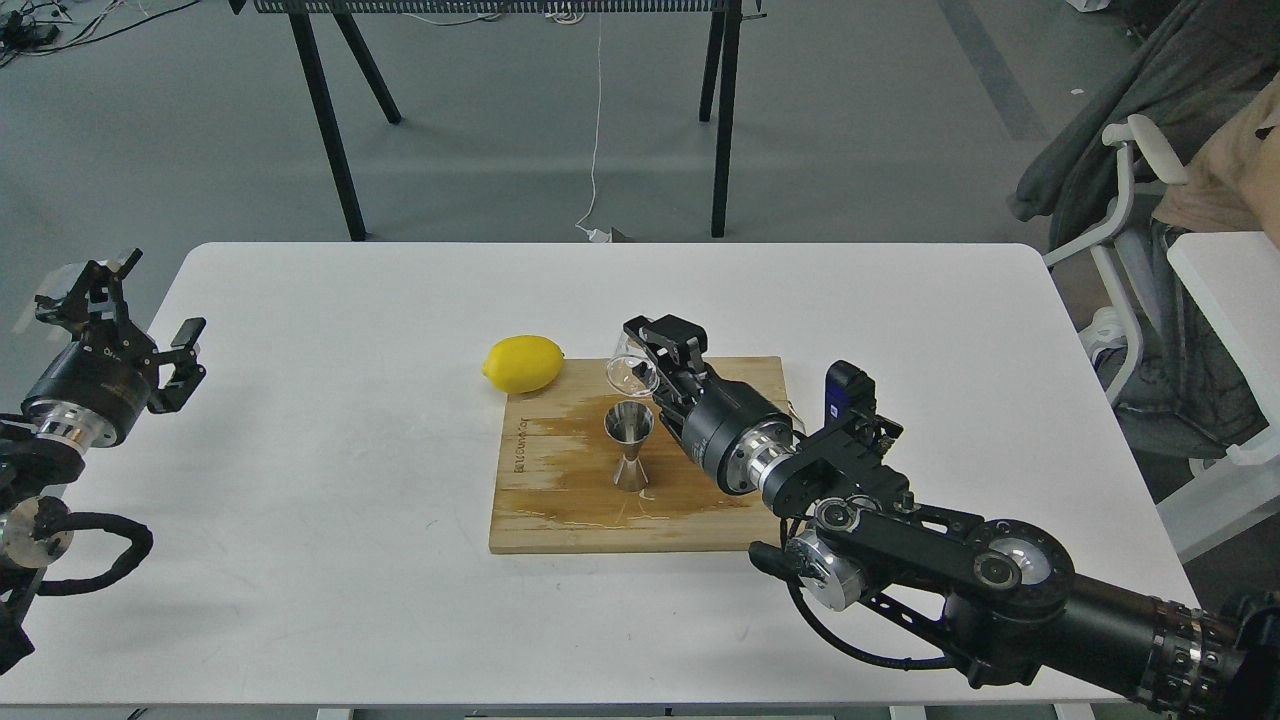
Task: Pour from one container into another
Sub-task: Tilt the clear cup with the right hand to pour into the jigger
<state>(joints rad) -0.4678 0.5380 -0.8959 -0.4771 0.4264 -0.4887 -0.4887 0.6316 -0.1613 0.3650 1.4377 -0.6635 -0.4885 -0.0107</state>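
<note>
1. There is a single view, taken from the robot's head, high above the near edge of the white table [300, 560].
2. It faces forward and tilts down, so the tabletop fills the lower two thirds and grey floor fills the top.
3. It sits close enough that both arms enter at the bottom corners, the left arm from the left edge.
4. The wooden board [560, 500] lies near the centre of the picture.
5. Far off, black table legs [330, 130] and a chair [1130, 200] at the right edge mark its reach.
6. No second view shares the scene.
</note>
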